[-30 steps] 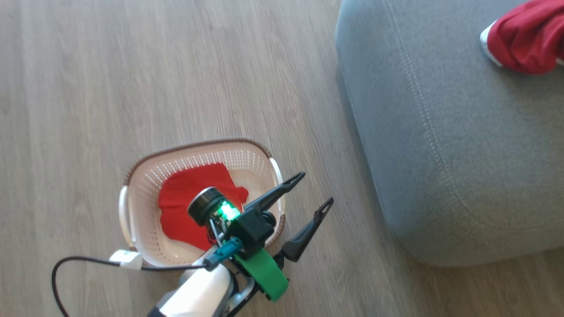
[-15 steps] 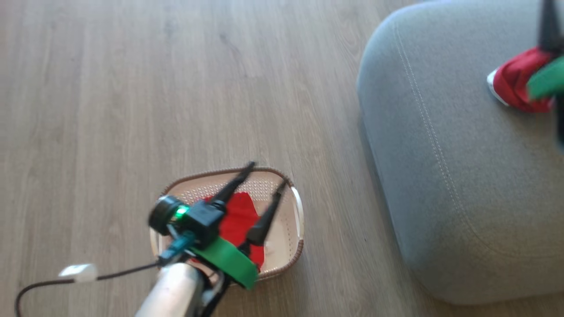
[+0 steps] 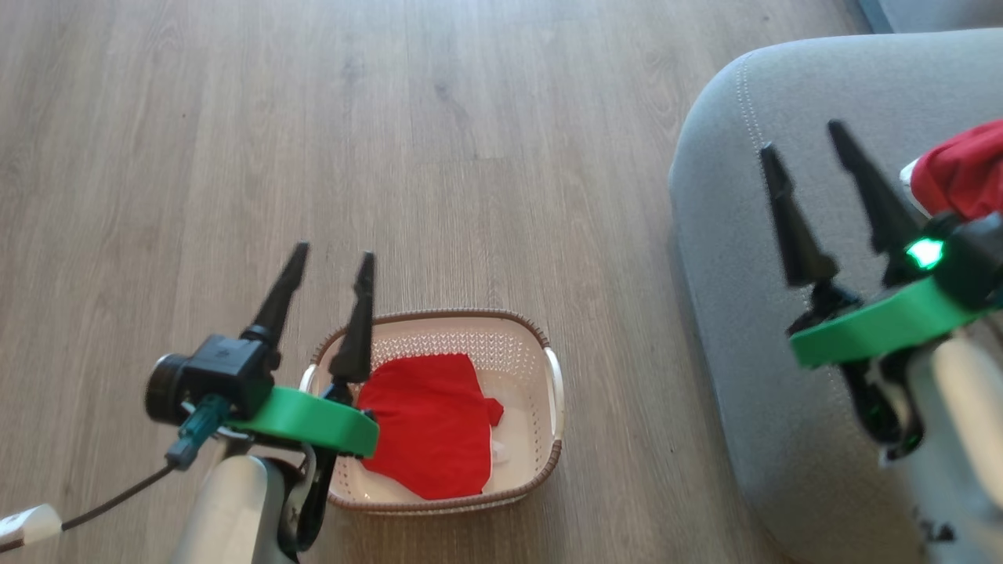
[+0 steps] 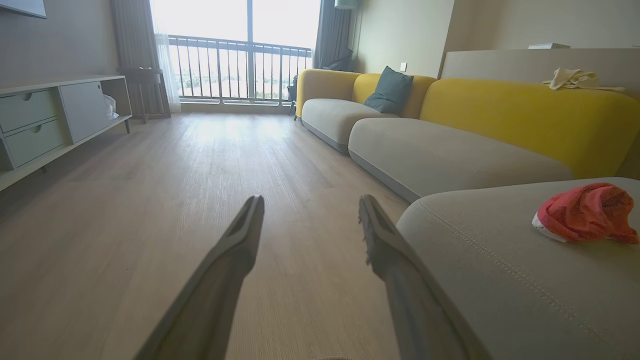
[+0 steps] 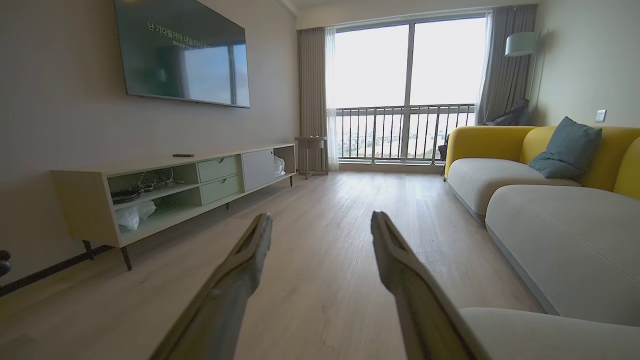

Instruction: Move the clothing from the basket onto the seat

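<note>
Fingers (image 3: 354, 329) of the left gripper (image 3: 333, 252) are held wide apart with nothing between them, and the right gripper (image 3: 802, 137) is likewise spread and empty. In the head view the left gripper is seen over the left corner of the basket (image 3: 470, 341), and the right gripper is poised over the grey seat (image 3: 729, 235).

The task is judged about half done. One red garment (image 3: 427, 423) lies flat on the basket's floor, while the other red garment (image 4: 585, 212) is bunched on the seat, with white trim showing at its edge. Whether the right arm touches that bunched garment cannot be told, since part of it is covered in the head view. What is left is a lift out of the basket and a carry across.

The brown rim (image 3: 439, 315) and the perforated walls would have to be cleared on the way in and out. A strip of bare wooden floor (image 3: 619, 352) separates the basket from the seat's rounded corner, and much open cushion is offered near that corner for the drop.
</note>
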